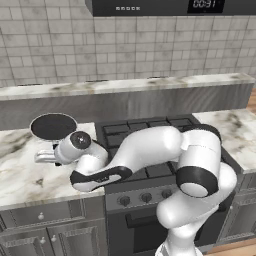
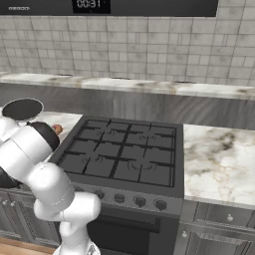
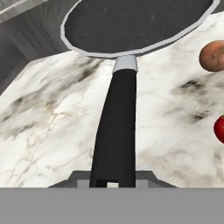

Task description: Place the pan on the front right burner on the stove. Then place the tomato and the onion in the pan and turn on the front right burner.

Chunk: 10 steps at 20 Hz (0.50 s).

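Above the marble counter (image 1: 20, 175) left of the stove (image 2: 124, 154) I hold up the pan (image 1: 53, 126), its dark inside facing up and its long black handle (image 3: 116, 131) running straight toward me. My gripper (image 3: 113, 183) sits at the handle's near end, my fingertips pinching it. Just beside the pan lies the onion (image 3: 212, 55), and the tomato (image 3: 220, 129) rests near it, closer to me. Over on the stove, the front right burner (image 2: 149, 172) stands bare.
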Motion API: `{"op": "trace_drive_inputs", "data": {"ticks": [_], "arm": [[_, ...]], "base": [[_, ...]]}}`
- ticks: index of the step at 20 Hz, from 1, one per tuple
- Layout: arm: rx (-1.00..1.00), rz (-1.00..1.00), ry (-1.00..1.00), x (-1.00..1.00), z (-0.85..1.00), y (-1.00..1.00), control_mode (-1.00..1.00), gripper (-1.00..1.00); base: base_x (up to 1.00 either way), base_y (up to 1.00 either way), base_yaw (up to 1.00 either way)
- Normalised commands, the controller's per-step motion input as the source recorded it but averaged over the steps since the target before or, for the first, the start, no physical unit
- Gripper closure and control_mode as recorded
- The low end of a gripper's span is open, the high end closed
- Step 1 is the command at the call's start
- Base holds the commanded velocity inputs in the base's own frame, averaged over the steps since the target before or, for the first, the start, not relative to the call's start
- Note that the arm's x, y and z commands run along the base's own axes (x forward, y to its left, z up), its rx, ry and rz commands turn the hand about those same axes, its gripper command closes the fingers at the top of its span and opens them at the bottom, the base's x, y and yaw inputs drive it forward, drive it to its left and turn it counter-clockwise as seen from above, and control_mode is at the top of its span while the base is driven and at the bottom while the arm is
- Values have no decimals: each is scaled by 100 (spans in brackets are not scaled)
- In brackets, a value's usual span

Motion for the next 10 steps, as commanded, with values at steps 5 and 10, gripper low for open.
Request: {"op": "trace_drive_inputs", "data": {"ticks": [5,10], "arm": [[3,0,2,0,51,-38,-100,100],[0,0,11,15,51,-32,-100,100]], "base": [[0,0,0],[0,0,0]]}}
